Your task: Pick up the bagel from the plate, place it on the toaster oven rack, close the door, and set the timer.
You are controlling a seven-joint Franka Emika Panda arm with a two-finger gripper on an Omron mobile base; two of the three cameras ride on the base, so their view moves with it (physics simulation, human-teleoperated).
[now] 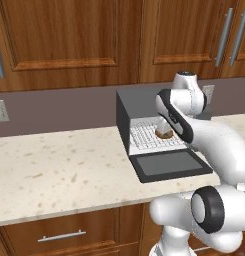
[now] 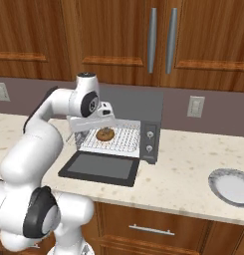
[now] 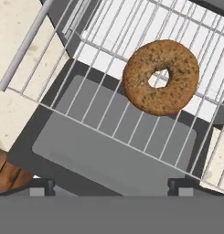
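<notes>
my gripper point(image 3: 112, 185) stands wide apart, the two dark tips at the bottom of the hand view with nothing between them. the bagel point(image 3: 160, 77) lies flat on the toaster oven rack point(image 3: 109, 82), upper right of the hand view, free of my fingers. in the right base view it sits on the rack at the middle of the frame point(image 2: 104, 134), just under my hand.

the rack looks pulled forward over the door point(image 2: 99, 167), which lies dropped flat at the lower middle of that view. that is my first worry: if the rack is not back inside the toaster oven point(image 2: 143, 119), swinging the door up could jam against the wires or jolt the bagel off. the bagel also seems to rest toward the front part of the rack, so a knock there could roll it out onto the counter point(image 2: 183, 179).

second worry: my hand hangs low over the rack, and pulling away sideways could clip the bagel or catch a bar. a straight lift looks safer.

third: the door is thin and flat, so hooking its far edge may slip, and the knobs point(image 2: 150, 141) on the right panel are small, easy to miss or turn too little.

the plate point(image 2: 233, 185) sits at the right edge, well apart.
</notes>
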